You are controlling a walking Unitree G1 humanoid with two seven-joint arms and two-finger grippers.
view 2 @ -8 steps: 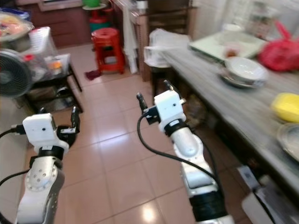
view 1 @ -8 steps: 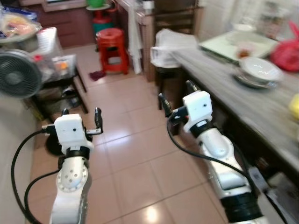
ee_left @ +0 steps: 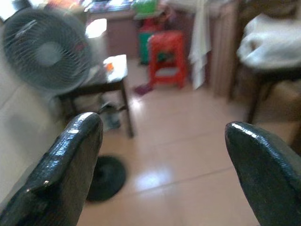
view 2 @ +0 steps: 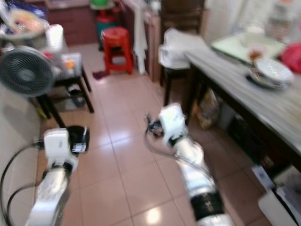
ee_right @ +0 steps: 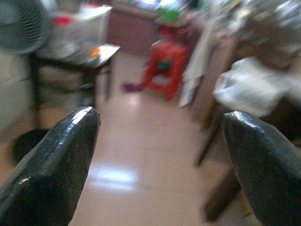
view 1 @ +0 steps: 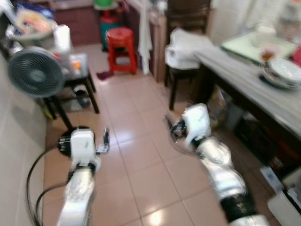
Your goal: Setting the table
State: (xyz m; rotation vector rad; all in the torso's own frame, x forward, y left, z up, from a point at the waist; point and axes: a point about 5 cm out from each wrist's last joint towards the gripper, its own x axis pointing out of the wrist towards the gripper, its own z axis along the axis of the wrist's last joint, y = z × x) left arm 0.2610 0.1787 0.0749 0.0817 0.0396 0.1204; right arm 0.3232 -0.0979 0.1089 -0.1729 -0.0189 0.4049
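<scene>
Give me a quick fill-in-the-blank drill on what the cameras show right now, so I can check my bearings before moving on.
1. The plastic stool standing on the tiled floor is coloured ____.
2. The stacked white bowls sit on the long grey ____, on the robot's right side.
3. The round grey electric fan stands on the robot's ____ side.
4. The left pincer and the right pincer both have their fingers spread and hold ____.

Missing words: red; table; left; nothing

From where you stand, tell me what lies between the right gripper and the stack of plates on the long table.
In the left eye view, bare floor tile, then the long table's near edge separate the right gripper from the stack of plates. Both grippers are open and empty.
</scene>
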